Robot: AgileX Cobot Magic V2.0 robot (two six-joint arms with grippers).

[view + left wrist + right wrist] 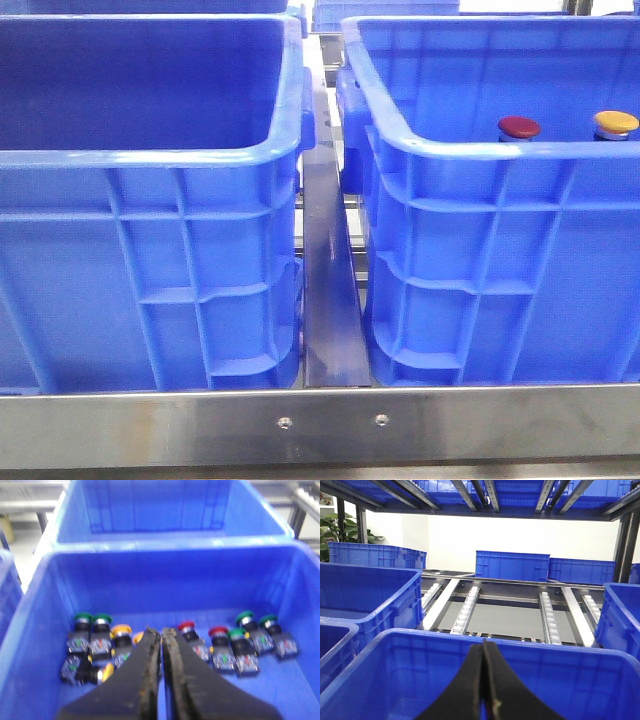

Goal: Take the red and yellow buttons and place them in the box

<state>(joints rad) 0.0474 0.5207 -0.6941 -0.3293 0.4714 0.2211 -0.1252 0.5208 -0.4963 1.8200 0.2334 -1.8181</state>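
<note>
A dark red button (519, 127) and a yellow button (615, 122) peek over the near rim of the right-hand blue crate (470, 150) in the front view. The left-hand blue crate (150, 155) shows only bare inner walls there. Which crate is the box I cannot tell. Neither gripper appears in the front view. My left gripper (161, 631) is shut on nothing and hangs over a crate floor (150, 587) strewn with several push buttons, among them a red one (186, 626) and a yellow one (120, 630). My right gripper (484, 642) is shut and empty above another crate's rim (420, 637).
Green-capped buttons (83, 617) lie among the red and yellow ones. A steel rail (325, 300) runs between the two crates and a steel bar (320, 425) crosses in front. More blue crates (512, 565) and roller tracks (465, 610) stand behind.
</note>
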